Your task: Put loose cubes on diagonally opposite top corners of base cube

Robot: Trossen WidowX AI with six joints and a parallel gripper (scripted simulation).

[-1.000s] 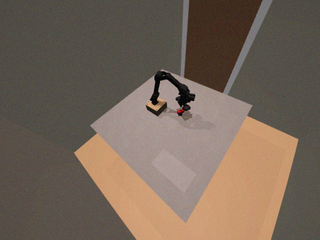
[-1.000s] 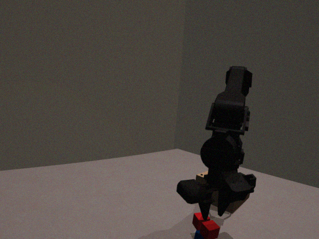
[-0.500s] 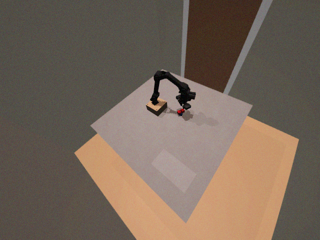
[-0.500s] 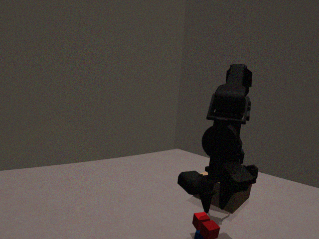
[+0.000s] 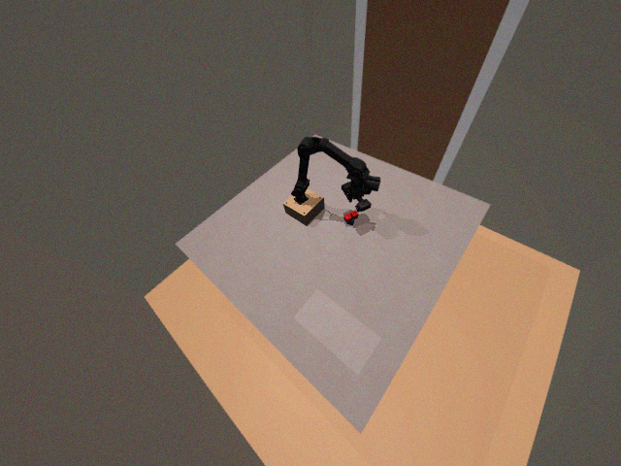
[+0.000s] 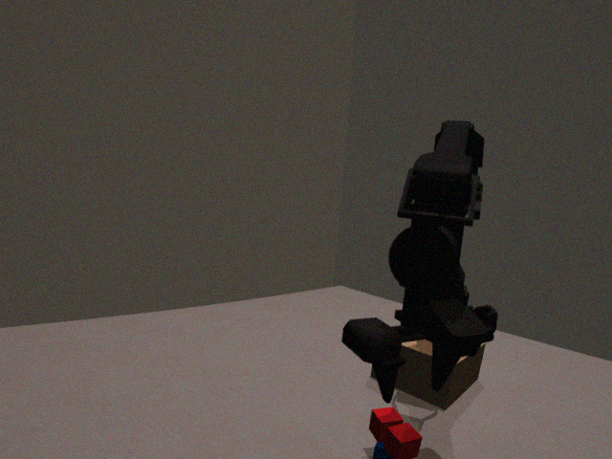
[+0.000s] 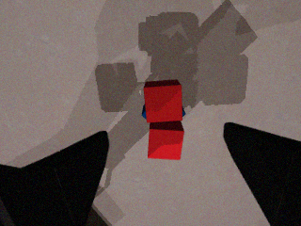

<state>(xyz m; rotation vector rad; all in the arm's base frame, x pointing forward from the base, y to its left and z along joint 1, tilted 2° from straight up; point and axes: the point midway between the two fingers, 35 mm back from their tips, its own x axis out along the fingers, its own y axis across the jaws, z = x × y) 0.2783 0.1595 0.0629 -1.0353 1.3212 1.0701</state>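
Observation:
Two red cubes sit side by side on top of the blue base cube (image 5: 350,222) (image 6: 380,450) (image 7: 144,112), which is mostly hidden under them. One red cube (image 5: 346,216) (image 6: 386,420) (image 7: 166,143) is nearer the arm's base. The other red cube (image 5: 353,214) (image 6: 403,442) (image 7: 163,104) is farther out. Both look roughly level. A dark narrow line separates them; the gap's exact width and the centering cannot be told. My gripper (image 6: 412,395) (image 7: 166,134) is open, empty and above the cubes, with its fingertips spread wide on either side in the wrist view.
The arm stands on a wooden box (image 5: 304,206) (image 6: 420,373) behind the cubes. The arm's shadows fall over and around the cubes. A pale rectangle (image 5: 337,331) lies on the grey table surface (image 5: 241,241) toward its front corner.

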